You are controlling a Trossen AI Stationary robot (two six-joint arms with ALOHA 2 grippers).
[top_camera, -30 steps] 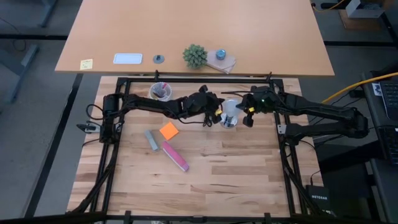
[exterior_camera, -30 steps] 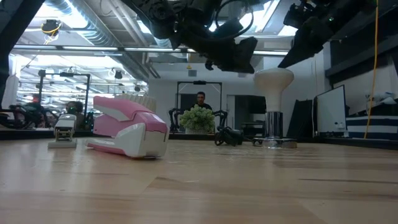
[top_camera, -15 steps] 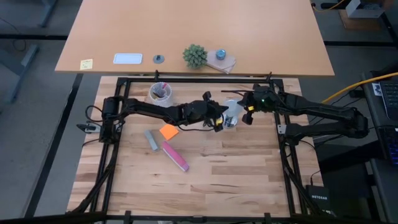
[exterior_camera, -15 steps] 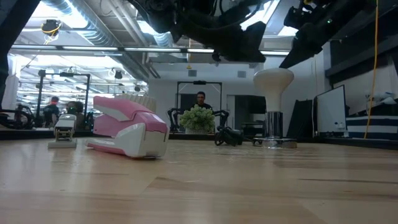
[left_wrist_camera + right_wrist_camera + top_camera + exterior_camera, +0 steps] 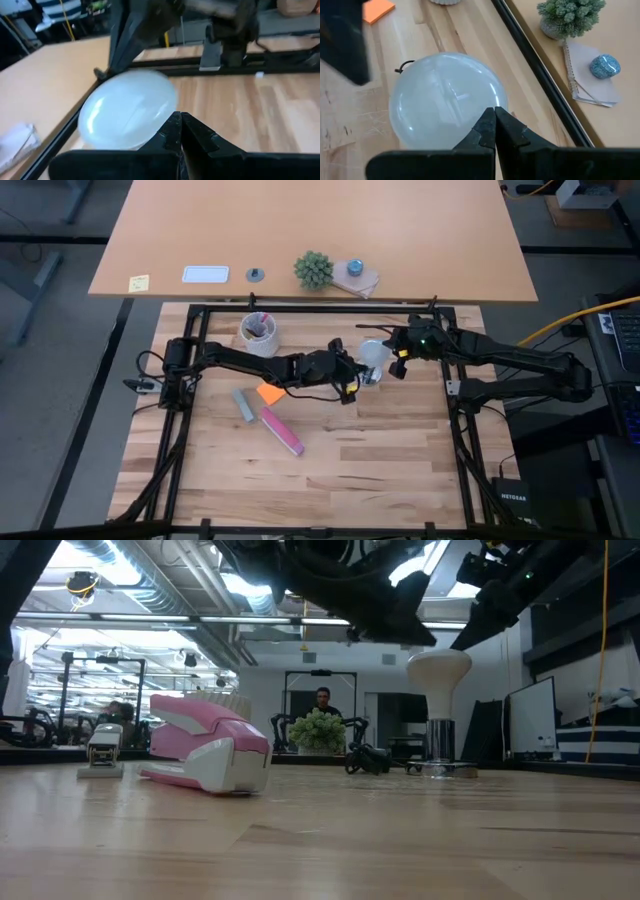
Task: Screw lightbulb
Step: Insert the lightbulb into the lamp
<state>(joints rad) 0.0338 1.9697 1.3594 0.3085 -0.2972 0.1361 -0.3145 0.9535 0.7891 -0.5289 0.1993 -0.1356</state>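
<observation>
White frosted round lightbulb (image 5: 439, 668) stands upright in shiny metal socket (image 5: 441, 768) on wooden table (image 5: 380, 450), base down for threading. Left gripper (image 5: 347, 383) and right gripper (image 5: 397, 361) flank it, jaws clenched, empty.

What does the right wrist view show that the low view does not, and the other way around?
Only the right wrist view shows the orange sticky note, the notebook with a blue stone on it, and the right gripper with fingers closed just above the lightbulb. Only the low view shows the pink stapler, the bulb's socket and a person in the room behind. Both show the lightbulb and the small green plant.
</observation>
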